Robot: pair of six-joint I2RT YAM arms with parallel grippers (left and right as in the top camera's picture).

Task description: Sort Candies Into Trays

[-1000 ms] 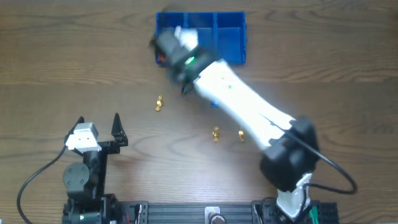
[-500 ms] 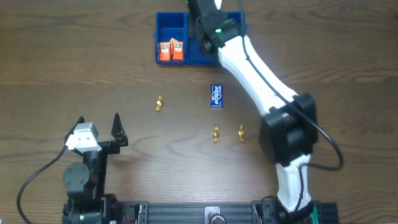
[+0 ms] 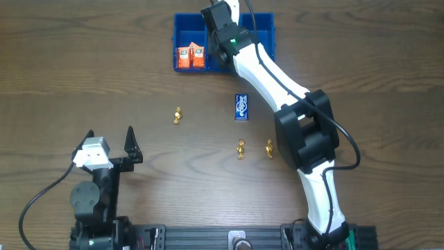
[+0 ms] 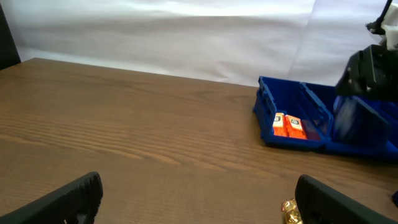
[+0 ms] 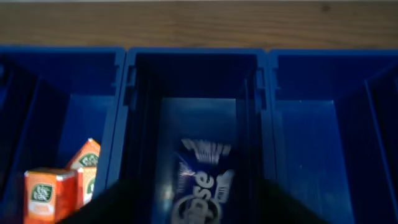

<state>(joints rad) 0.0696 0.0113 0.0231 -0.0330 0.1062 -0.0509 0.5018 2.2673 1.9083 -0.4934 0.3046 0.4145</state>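
In the top view the right arm point(image 3: 263, 66) lies across the blue tray point(image 3: 184, 31) and hides its middle compartment, while the three gold-wrapped candies point(image 3: 177, 115) on the table point(image 3: 361, 90) are too small to tell their shape. In the right wrist view the blue candy bar point(image 5: 199, 186) in the middle compartment and the orange boxes point(image 5: 43, 193) in the neighbouring one are cut off by the picture's edge. In the left wrist view the tray's far compartments sit behind the dark, blurred right arm, and a gold candy point(image 4: 291, 211) is cropped at the edge.
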